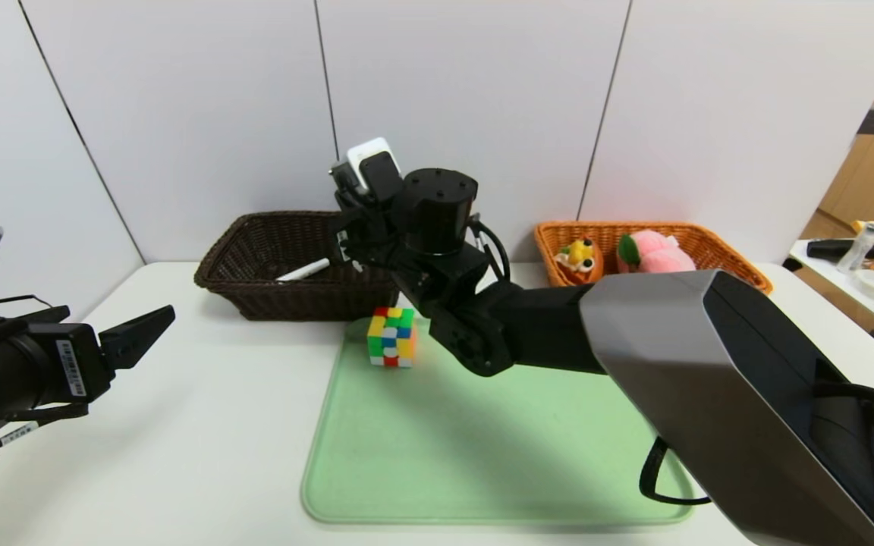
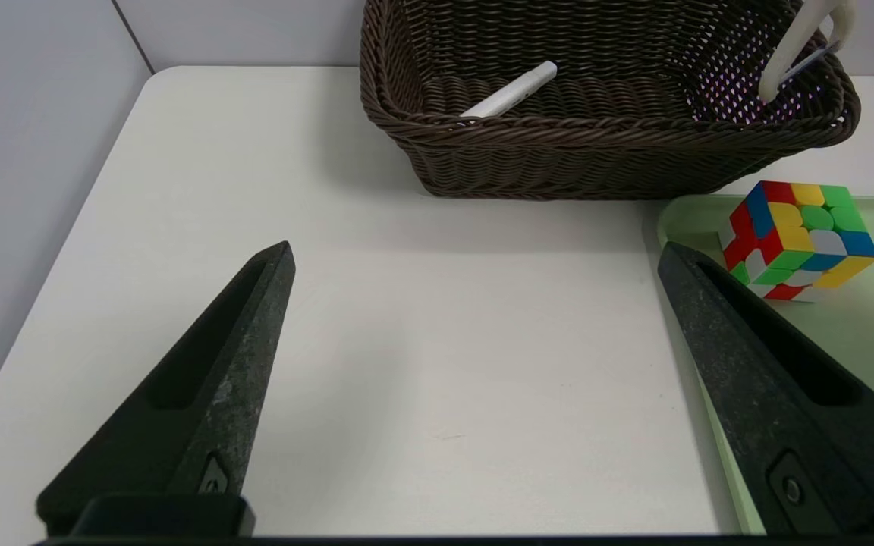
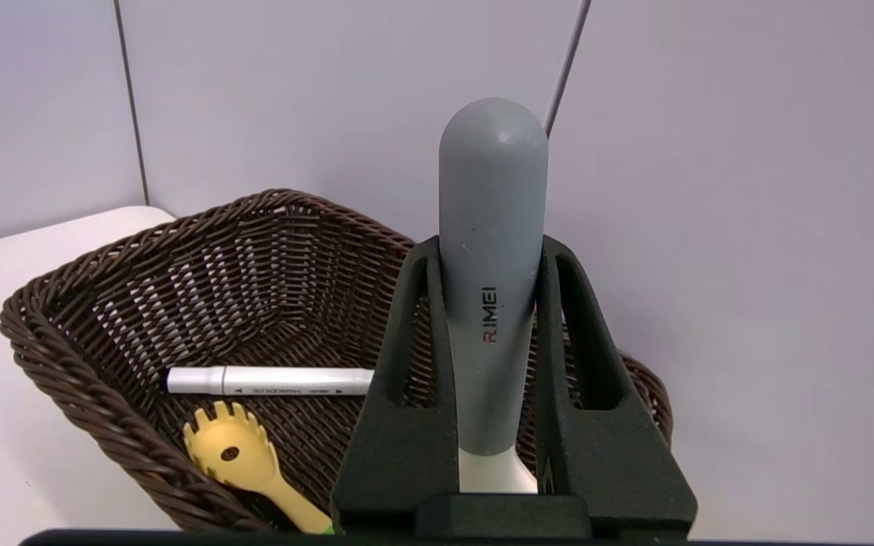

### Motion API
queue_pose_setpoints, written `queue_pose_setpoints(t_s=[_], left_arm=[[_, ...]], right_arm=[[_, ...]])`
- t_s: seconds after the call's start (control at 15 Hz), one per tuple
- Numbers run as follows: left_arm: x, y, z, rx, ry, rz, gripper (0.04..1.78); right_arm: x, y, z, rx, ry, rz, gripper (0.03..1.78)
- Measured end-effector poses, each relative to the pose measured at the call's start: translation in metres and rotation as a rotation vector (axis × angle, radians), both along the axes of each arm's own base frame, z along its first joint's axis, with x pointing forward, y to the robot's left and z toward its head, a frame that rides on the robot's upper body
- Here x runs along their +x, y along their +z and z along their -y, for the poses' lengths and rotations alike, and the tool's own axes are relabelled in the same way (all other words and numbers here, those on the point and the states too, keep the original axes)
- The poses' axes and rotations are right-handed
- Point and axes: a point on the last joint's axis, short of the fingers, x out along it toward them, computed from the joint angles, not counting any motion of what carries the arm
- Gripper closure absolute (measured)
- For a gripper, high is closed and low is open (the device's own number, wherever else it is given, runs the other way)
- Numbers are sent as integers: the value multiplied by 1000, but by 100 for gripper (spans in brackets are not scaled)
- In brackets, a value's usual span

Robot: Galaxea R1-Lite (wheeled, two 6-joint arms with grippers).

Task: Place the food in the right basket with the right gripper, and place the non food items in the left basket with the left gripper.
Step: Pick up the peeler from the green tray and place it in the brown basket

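Grey-handled peeler point(image 3: 492, 250) | pinched in right end effector point(image 3: 492, 258) | above dark basket point(image 3: 88, 334)

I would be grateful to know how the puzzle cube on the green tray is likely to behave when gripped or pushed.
The puzzle cube looks rigid, so it should not deform. It rests on a flat face on the green tray, so it would probably slide rather than roll. Its glossy faces may be slightly slippery.

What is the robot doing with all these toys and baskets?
It is sorting things into two baskets. The right pincer is shut on a peeler, holding it over the dark basket, where a marker and a spork already lie. The left pincer waits open over the table. A puzzle cube sits on the green tray. The peach and cake are in the orange basket.
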Motion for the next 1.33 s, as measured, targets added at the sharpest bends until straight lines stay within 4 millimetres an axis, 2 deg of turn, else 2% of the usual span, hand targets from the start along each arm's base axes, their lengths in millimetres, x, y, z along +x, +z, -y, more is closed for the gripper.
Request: queue_pose_setpoints(t_s=[0.47, 0.6, 0.8, 1.07, 1.2, 1.33], left_arm=[[3, -2, 1, -1, 1, -11, 13], [4, -2, 1, 0, 2, -13, 13], [4, -2, 1, 0, 1, -14, 13], [4, -1, 1, -3, 2, -2, 13], [4, -1, 1, -3, 2, -1, 13], [6, 0, 1, -5, 2, 9, 13]], right_arm=[[4, -7, 0, -27, -10, 4, 151], [6, -9, 1, -32, -15, 10, 116], [7, -12, 0, -38, -12, 7, 82], [9, -6, 6, -30, -23, 14, 53], [14, 8, 19, -20, -49, 37, 44], [22, 30, 43, -19, -108, 81, 36]])
